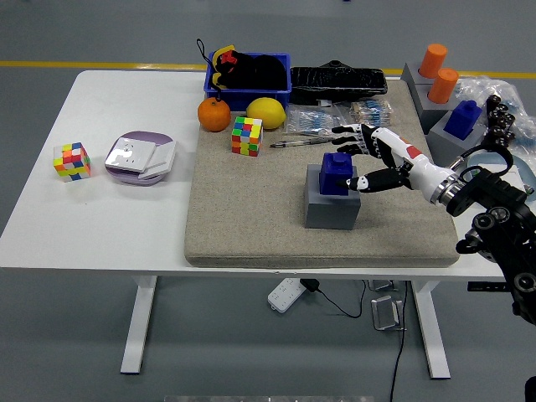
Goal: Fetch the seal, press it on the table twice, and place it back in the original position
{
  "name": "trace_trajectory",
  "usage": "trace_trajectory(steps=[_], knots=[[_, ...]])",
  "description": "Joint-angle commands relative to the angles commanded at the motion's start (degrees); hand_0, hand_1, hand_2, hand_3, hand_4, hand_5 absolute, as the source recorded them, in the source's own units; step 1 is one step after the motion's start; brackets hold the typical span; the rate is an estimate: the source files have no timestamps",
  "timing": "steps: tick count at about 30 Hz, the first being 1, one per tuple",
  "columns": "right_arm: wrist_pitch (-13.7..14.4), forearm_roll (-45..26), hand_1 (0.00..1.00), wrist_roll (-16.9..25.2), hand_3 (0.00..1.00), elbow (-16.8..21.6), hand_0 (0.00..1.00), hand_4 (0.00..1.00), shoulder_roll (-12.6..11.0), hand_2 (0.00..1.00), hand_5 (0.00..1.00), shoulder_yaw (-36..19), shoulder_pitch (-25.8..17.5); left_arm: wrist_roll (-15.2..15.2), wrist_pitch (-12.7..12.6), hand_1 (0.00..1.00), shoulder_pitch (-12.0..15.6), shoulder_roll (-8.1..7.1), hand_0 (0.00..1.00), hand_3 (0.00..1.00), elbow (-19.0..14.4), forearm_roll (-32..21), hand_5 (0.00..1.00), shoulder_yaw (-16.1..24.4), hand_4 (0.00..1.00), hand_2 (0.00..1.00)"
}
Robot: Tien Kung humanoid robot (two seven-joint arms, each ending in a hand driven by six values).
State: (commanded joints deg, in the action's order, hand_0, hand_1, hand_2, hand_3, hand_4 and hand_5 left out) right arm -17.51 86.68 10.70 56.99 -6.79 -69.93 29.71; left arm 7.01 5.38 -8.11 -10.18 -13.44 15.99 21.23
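Note:
The blue seal [337,172] stands upright on a grey block [332,201] in the middle of the beige mat [251,218]. My right hand [355,157] comes in from the right and is open. Its fingers [345,133] are spread just behind and right of the seal's top, and the thumb tip is at the seal's right side. I cannot tell whether it touches the seal. My left arm is out of view.
A pen [300,142], a colour cube [247,136], an orange [213,115], a lemon [266,112] and plastic bags [322,120] lie behind the seal. More seals on grey blocks [448,92] stand at the right. A second cube [71,161] and a purple dish [140,157] sit far left.

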Motion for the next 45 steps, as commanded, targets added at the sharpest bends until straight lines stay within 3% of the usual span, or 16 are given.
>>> trace_trajectory(steps=[23, 24, 29, 30, 35, 36, 45], knots=[[1.9, -1.2, 0.664, 0.8, 0.76, -2.1, 0.684, 0.772, 0.5, 0.686, 0.002, 2.5, -0.2, -0.1, 0.1, 0.815, 0.0, 0.25, 0.813, 0.836, 0.0, 0.1, 0.391, 0.1, 0.789, 0.786], [2.1, -1.2, 0.563, 0.8, 0.726, -2.2, 0.614, 0.704, 0.5, 0.606, 0.002, 2.6, -0.2, -0.1, 0.1, 0.815, 0.0, 0.25, 0.813, 0.835, 0.0, 0.1, 0.393, 0.0, 0.79, 0.787], [3.0, -1.1, 0.563, 1.1, 0.726, -2.6, 0.614, 0.704, 0.6, 0.606, 0.002, 2.9, -0.2, -0.1, 0.1, 0.815, 0.0, 0.27, 0.813, 0.835, 0.0, 0.1, 0.393, -0.1, 0.79, 0.787], [3.1, -1.1, 0.491, 1.2, 0.609, -2.7, 0.554, 0.614, 0.6, 0.519, 0.002, 2.9, -0.1, -0.1, 0.1, 0.815, 0.0, 0.27, 0.813, 0.836, 0.0, 0.1, 0.392, -0.1, 0.79, 0.786], [3.6, -1.1, 0.491, 1.4, 0.609, -3.1, 0.554, 0.614, 0.7, 0.519, 0.002, 3.1, -0.1, -0.1, 0.1, 0.815, 0.0, 0.32, 0.813, 0.836, 0.0, 0.1, 0.392, -0.1, 0.79, 0.786], [3.8, -1.2, 0.397, 1.5, 0.462, -3.2, 0.485, 0.584, 0.7, 0.412, 0.002, 3.2, -0.1, -0.1, 0.1, 0.814, 0.0, 0.33, 0.813, 0.836, 0.0, 0.1, 0.393, -0.1, 0.791, 0.786], [5.6, -2.2, 0.38, 2.8, 0.43, -2.9, 0.469, 0.589, 0.7, 0.391, 0.002, 3.2, -0.1, -0.1, 0.1, 0.815, 0.0, 0.36, 0.813, 0.836, 0.0, 0.0, 0.395, -0.1, 0.792, 0.787]])
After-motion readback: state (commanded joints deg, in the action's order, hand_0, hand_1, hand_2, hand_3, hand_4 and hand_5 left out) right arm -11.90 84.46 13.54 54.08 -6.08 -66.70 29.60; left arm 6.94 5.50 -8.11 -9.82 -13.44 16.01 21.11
